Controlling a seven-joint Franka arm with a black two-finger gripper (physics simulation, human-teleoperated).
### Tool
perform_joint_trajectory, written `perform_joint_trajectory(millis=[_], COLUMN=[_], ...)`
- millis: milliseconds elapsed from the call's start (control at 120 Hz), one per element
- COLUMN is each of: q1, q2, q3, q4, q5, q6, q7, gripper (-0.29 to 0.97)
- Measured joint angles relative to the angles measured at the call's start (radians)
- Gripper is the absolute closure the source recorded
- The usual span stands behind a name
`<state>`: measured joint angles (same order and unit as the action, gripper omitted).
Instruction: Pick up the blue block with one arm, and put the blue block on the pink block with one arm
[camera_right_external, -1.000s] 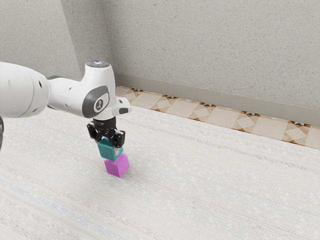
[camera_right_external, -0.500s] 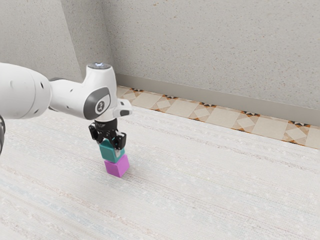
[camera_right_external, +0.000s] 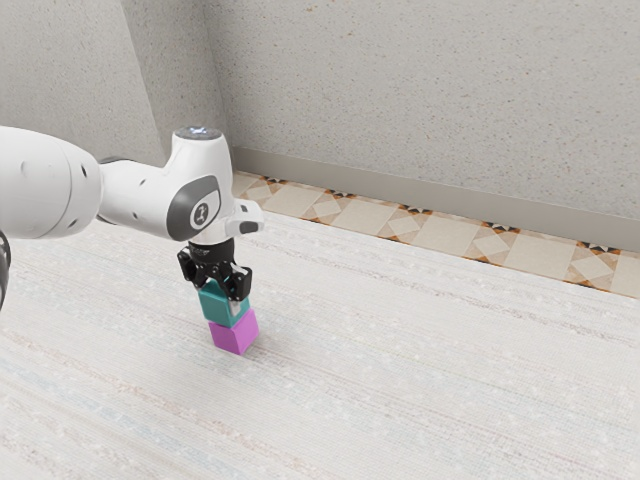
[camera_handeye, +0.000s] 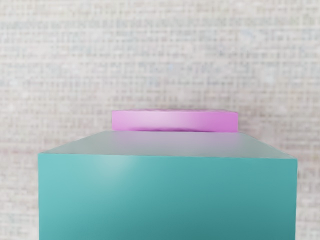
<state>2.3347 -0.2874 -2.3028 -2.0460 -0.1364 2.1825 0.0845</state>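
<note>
Gripper (camera_right_external: 222, 284) pinches blue block (camera_right_external: 221, 304) from two sides, left of middle in exterior frame. Block sits straight under gripper, just above pink block (camera_right_external: 236, 333), not yet touching it. Next move is likely to lower it, let go and lift straight up.

The blue block (camera_handeye: 165, 195) has a smooth surface like plastic, with a soft pale sheen on its top face. The pink block (camera_right_external: 236, 333) looks smooth and matt. The table (camera_right_external: 430, 380) is pale and not shiny, with a fine woven or grainy texture. The arm (camera_right_external: 60, 190) has a smooth white shell with a light gloss, and the gripper (camera_right_external: 220, 288) is matt black. The wall (camera_right_external: 450, 90) looks rough, like plaster.
</note>
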Motion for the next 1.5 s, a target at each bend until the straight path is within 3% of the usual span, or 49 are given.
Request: perform_joint_trajectory(millis=[350,600,967,1150,1317,1500], q1=[-0.009,-0.021,-0.033,-0.083,-0.191,-0.276], q2=[0.006,0.009,0.078,0.229,0.311,0.334], q3=[0.0,0.0,0.014,0.013,0.007,0.001], q4=[-0.016,-0.017,-0.004,0.021,0.182,0.328], q5=[-0.01,-0.015,-0.005,0.084,0.195,0.235], q6=[0.0,-0.006,-0.027,-0.086,-0.267,-0.45], q7=[0.006,0.023,0.039,0.044,0.047,0.073], gripper=[0.34,0.11,0.02,0.01,0.0,0.0])
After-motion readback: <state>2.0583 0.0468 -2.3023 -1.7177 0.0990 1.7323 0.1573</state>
